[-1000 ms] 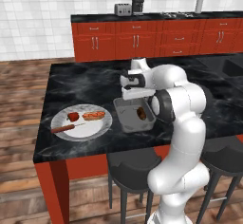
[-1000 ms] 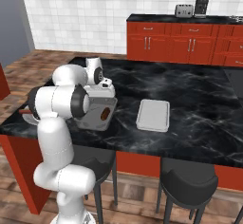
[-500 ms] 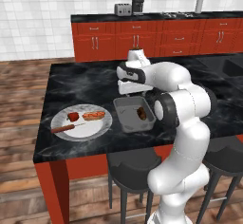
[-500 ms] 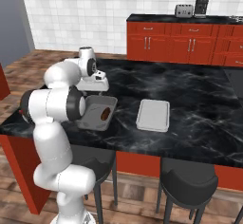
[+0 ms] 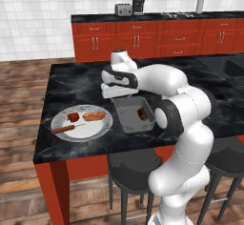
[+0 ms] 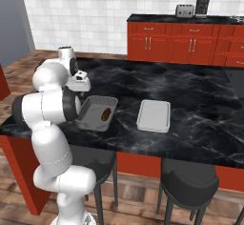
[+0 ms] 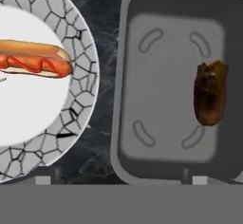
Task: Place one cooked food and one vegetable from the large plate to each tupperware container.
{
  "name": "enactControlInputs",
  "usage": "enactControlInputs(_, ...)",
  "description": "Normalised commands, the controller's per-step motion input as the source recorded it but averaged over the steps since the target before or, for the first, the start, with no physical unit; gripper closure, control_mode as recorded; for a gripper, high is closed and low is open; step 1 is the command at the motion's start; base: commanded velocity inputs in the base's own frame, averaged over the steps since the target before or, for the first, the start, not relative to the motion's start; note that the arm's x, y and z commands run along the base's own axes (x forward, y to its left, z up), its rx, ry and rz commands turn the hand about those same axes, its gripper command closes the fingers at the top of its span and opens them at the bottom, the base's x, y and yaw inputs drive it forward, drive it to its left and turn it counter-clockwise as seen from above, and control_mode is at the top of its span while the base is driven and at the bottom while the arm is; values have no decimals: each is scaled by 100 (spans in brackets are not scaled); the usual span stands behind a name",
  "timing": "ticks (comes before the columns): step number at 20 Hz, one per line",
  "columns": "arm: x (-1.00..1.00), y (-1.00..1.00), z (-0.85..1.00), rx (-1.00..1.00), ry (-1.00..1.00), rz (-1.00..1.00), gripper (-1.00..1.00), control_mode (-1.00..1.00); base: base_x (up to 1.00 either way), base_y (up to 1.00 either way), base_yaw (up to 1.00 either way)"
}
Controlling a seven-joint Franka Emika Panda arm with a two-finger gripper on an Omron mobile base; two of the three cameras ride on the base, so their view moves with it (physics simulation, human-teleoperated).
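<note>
Black marbled stone is what you are working over: the counter carries the large plate on its left part and two grey trays to the right of it. Your gripper hangs above the counter between the plate and the near tray, its jaws spread wide with nothing between them. In that tray you can see the dark brown lump lying towards one long side, flat on the tray floor. From the right base view the same lump sits at the right end of the near tray, and the second tray lies just beside it, well apart from the plate. On the plate you have the hot dog in its bun, the small red vegetable just left of it, and the thin sausage near the front rim. The hand view shows the hot dog on the white centre of the plate.
</note>
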Motion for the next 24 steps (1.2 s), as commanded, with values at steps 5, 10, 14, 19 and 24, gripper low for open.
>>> enactControlInputs(5, -4, 73, 0, 3, 0, 0, -100, -100, 0, 0, 0)
enactControlInputs(10, 9, 57, -12, 0, 1, -2, -100, -100, 0, 0, 0)
enactControlInputs(14, 46, 34, -15, 0, 2, -1, -100, -100, 0, 0, 0)
enactControlInputs(19, 12, -8, -32, -5, 0, 0, -100, -100, 0, 0, 0)
enactControlInputs(24, 32, -1, -13, -9, -1, 27, -100, -100, 0, 0, 0)
